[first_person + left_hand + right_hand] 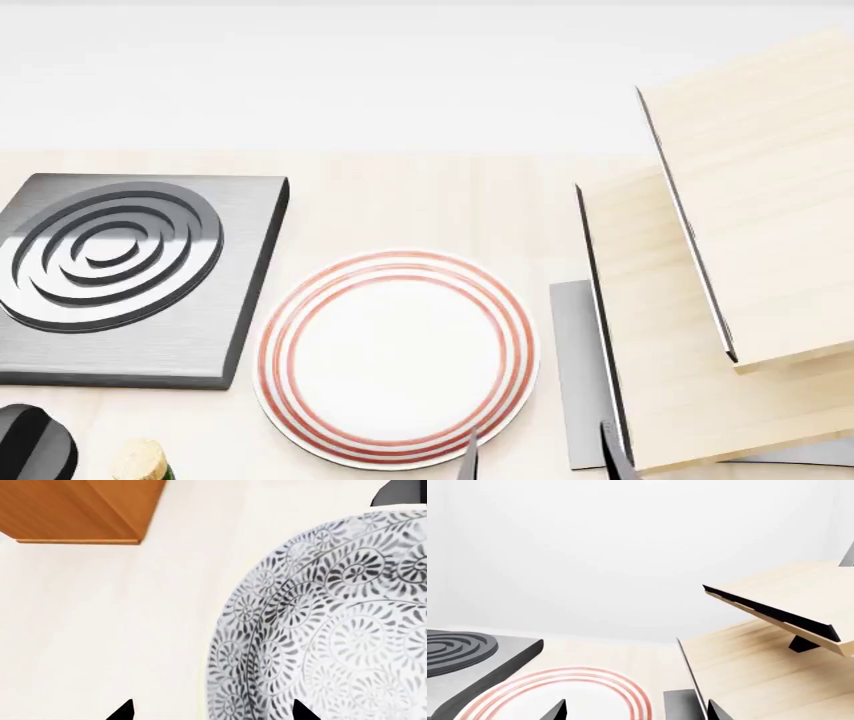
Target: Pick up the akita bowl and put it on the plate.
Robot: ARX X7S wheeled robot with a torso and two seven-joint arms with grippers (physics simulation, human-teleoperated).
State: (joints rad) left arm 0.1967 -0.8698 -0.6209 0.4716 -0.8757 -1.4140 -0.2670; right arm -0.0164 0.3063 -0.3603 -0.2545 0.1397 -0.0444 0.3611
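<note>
Bowl (333, 625) — beside left fingers (127, 711), ungripped

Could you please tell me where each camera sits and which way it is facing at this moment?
Head: high, looking down at the plate, burner and wooden shelves; right fingertips peek in.
Left wrist: by the left gripper, facing the patterned bowl.
Right wrist: low by the right gripper, facing across the table.
Head and right wrist share the plate, burner and shelves.

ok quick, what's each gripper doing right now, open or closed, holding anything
Left gripper: open, holding nothing; the akita bowl sits just ahead.
Right gripper: open, empty, near the plate.
</note>
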